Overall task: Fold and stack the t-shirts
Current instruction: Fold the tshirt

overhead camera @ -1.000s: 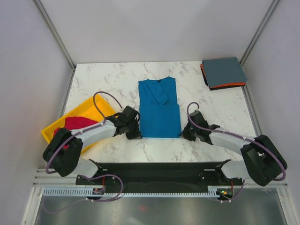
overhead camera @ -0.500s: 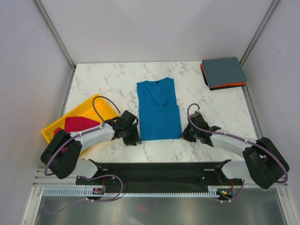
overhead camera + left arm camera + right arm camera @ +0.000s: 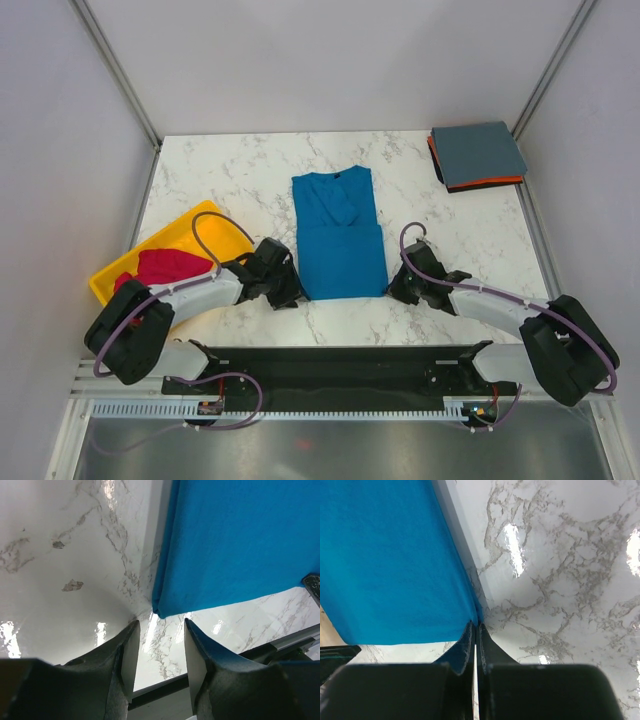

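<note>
The bright blue t-shirt [image 3: 338, 235] lies flat mid-table, folded into a long strip, collar at the far end. My left gripper [image 3: 288, 294] is open and empty, and the shirt's near-left corner [image 3: 159, 609] lies just ahead of the gap between its fingers [image 3: 125, 645]. My right gripper [image 3: 395, 288] is shut, its tips pinching the shirt's near-right corner [image 3: 470, 611]. The magenta-red t-shirt [image 3: 160, 267] lies crumpled in the yellow tray [image 3: 212, 226]. The slate grey-blue t-shirt [image 3: 478, 152] lies folded on the orange one [image 3: 497, 183] at the back right.
The yellow tray sits at the left table edge beside my left arm. Frame posts and white walls close in the table on three sides. A black base rail [image 3: 340, 362] runs along the near edge.
My left gripper has stayed by the shirt's near-left corner. The blue shirt has shifted slightly left. My right gripper has hardly moved.
</note>
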### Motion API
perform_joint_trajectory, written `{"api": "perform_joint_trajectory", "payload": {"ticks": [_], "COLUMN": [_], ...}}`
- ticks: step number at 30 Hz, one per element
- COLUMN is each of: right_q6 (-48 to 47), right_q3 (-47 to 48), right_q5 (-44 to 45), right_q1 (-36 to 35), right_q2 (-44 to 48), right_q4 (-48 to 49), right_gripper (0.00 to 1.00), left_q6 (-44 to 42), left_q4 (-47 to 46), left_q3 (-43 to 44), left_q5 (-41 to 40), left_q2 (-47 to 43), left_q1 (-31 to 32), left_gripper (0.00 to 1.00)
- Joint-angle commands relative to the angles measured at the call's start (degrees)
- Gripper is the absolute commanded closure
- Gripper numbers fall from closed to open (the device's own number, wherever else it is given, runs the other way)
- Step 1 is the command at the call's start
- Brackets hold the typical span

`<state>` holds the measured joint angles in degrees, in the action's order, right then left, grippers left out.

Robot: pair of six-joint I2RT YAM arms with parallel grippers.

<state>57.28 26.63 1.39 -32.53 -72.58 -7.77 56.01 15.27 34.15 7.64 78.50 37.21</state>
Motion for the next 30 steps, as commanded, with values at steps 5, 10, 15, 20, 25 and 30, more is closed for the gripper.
{"api": "perform_joint_trajectory", "payload": {"ticks": [5, 10, 15, 20, 25, 30], "right_q6": [0.3, 0.3, -0.8, -2.2, -2.3, -3.7], "right_q3": [-1.3, -1.4, -1.1, 1.9, 3.1, 5.4], "right_q5": [0.9, 0.6, 0.4, 2.7, 4.9, 5.6], "right_q1": [-0.6, -0.7, -0.8, -1.0, -1.2, -1.2], "right_q2": [0.9, 1.9, 4.5, 8.6, 13.8, 16.7], "right_q4": [-1.5, -1.7, -3.8, -11.3, -15.9, -19.4], "right_gripper": [1.00, 1.00, 1.00, 1.00, 1.00, 1.00], "left_q6": [3.1, 2.0, 0.2, -0.2, 0.2, 1.6], "left_q4": [-2.3, -2.2, 3.5, 9.2, 13.0, 15.1], "left_q3": [0.5, 1.3, 2.8, 3.6, 5.2, 7.4], "left_q5": [-2.0, -2.7, -4.3, -6.7, -7.3, -7.4], "left_q2": [4.2, 6.6, 0.9, -6.6, -12.6, -14.5], "left_q1": [0.0, 0.0, 1.0, 4.1, 7.9, 11.0], "left_gripper": [0.56, 0.80, 0.98, 0.98, 0.98, 0.98]}}
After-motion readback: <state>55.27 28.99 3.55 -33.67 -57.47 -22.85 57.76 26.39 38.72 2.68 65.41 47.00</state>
